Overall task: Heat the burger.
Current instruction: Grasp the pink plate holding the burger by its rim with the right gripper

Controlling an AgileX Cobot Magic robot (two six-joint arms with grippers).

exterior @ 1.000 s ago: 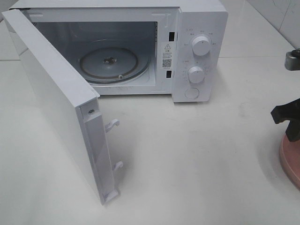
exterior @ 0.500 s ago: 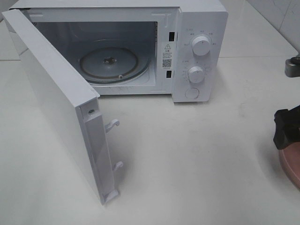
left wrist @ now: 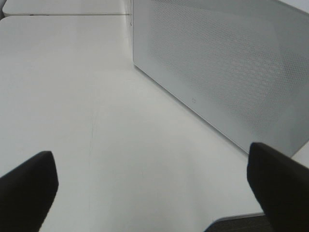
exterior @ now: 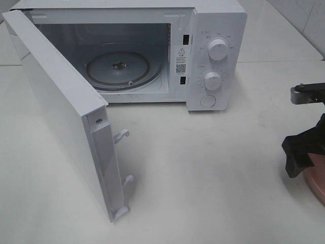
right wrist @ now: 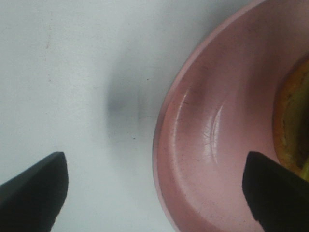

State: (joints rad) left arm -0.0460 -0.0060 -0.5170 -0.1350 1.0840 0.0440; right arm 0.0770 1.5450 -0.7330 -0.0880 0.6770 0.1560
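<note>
The burger (right wrist: 295, 121) shows only as a golden-brown and yellow edge at the border of the right wrist view, lying on a round pink plate (right wrist: 217, 140). My right gripper (right wrist: 154, 193) is open above the plate's near rim, with one finger over the table and the other over the plate. In the exterior view the right gripper (exterior: 303, 152) hangs at the right edge over the plate (exterior: 317, 185), and the burger is out of that view. My left gripper (left wrist: 152, 191) is open and empty above the bare table beside the microwave door (left wrist: 227, 67).
The white microwave (exterior: 213, 51) stands at the back with its door (exterior: 66, 112) swung wide open toward the front left. Its glass turntable (exterior: 119, 68) holds nothing. Two knobs and a button sit on its right panel. The white tabletop (exterior: 203, 173) spreads in front.
My right gripper has moved left and down, further into the exterior view, over the pink plate's rim. The microwave and its door have not moved.
</note>
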